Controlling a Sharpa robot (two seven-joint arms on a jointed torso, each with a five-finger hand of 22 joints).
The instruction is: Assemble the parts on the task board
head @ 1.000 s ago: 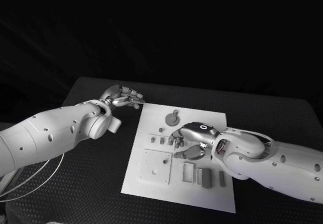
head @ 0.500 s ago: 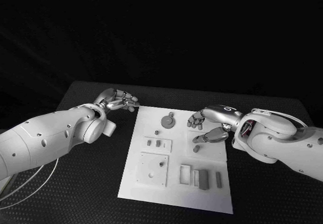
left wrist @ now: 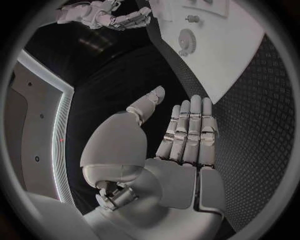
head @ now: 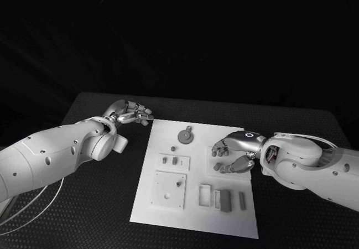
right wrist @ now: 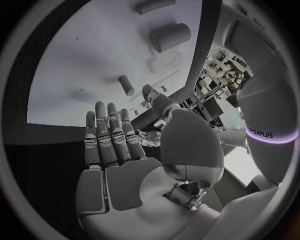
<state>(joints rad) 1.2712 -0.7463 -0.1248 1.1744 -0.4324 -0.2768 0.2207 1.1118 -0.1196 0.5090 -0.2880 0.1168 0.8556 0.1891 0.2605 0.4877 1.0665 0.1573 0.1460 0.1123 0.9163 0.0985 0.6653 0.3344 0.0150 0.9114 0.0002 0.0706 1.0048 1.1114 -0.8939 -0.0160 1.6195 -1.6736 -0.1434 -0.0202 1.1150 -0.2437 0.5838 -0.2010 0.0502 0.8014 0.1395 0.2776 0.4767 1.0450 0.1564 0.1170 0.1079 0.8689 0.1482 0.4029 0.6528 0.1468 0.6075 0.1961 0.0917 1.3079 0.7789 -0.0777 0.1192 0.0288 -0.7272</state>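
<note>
Left hand (head: 130, 114): fingers straight, empty, beside task board (head: 195, 212). Right hand (head: 235, 150): fingers spread, empty, above grey parts (head: 221, 199).

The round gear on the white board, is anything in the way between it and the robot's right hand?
Nothing visible is in the way. The right hand hovers open over the task board, and the round gear lies on bare board just beyond its fingers. The other small parts sit further back toward the robot.
</note>
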